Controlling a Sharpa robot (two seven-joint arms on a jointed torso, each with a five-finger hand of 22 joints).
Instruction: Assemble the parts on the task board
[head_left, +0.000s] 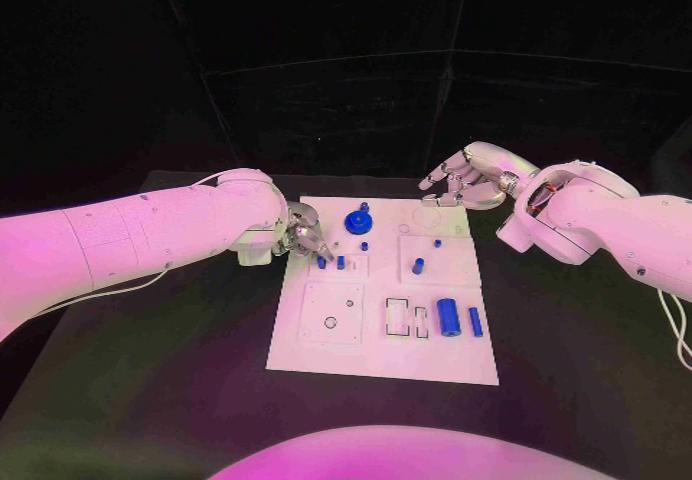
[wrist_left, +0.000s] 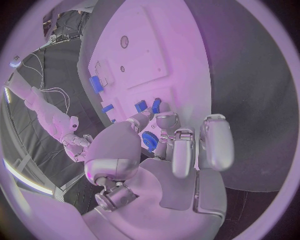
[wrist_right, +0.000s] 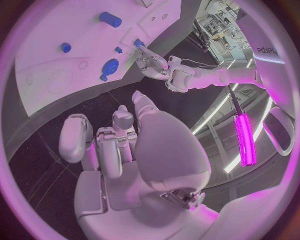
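Blue parts (head_left: 449, 317), white task board (head_left: 332, 355)

The task board (head_left: 378, 350) is laid in the middle of the table (head_left: 144, 380). At the far end of the board, a round part (head_left: 359, 222) is set. Nearer, at the board's left edge, 2 small parts (head_left: 320, 264) (head_left: 340, 264) are stood side by side, with another small part (head_left: 364, 245) just behind them. To the right, a short part (head_left: 418, 266) is placed, and a small one (head_left: 437, 242) behind it. Toward the near right, a thick cylinder (head_left: 449, 317) is laid, with a thin part (head_left: 475, 321) just beside it on the right. The left hand (head_left: 303, 238) is held at the board's left edge, over the 2 small parts; the right hand (head_left: 459, 180) is held beyond the far right corner.
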